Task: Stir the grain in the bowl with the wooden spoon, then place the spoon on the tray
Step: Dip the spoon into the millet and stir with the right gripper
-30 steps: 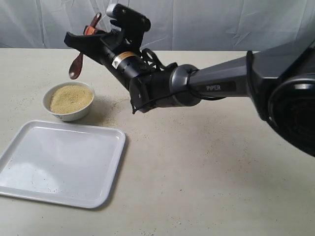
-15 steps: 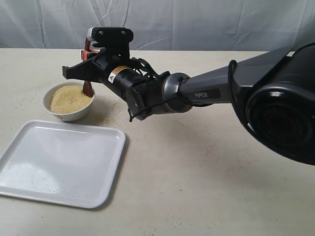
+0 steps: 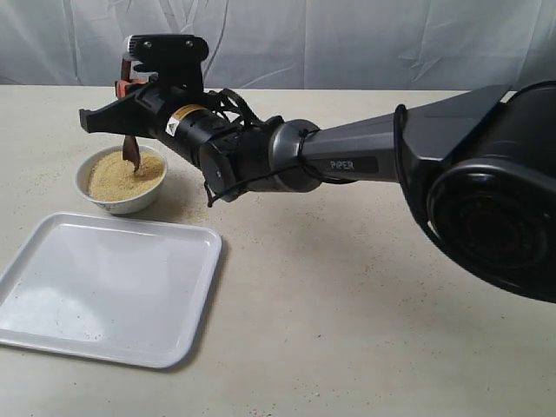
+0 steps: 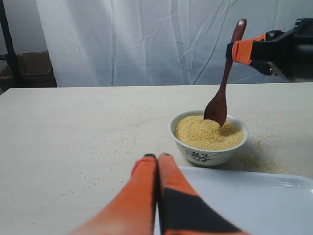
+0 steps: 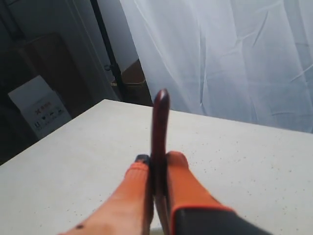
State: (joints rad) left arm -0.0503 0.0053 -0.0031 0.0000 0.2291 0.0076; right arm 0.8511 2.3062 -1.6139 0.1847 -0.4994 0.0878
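Note:
The white bowl (image 3: 122, 198) stands just beyond the tray (image 3: 104, 287), filled with yellowish grain (image 3: 113, 175). My right gripper (image 3: 124, 85) reaches across to the left and hovers above the bowl, shut on the handle of the wooden spoon (image 3: 131, 151). The spoon hangs nearly upright with its head dipped into the grain (image 4: 205, 133). In the right wrist view the spoon's handle (image 5: 159, 122) sticks out between the right gripper's (image 5: 159, 157) orange fingers. My left gripper (image 4: 157, 156) is shut and empty, held well above the table near the tray's (image 4: 254, 196) edge, short of the bowl (image 4: 208, 154).
Spilled grains (image 3: 195, 208) are scattered on the beige table right of the bowl. The long dark right arm (image 3: 365, 156) stretches across the table's far half. A white curtain (image 3: 347, 43) hangs behind the table.
The right gripper has come down and shifted left, carrying the spoon from above the bowl's far rim into the grain. The bowl and tray have stayed put.

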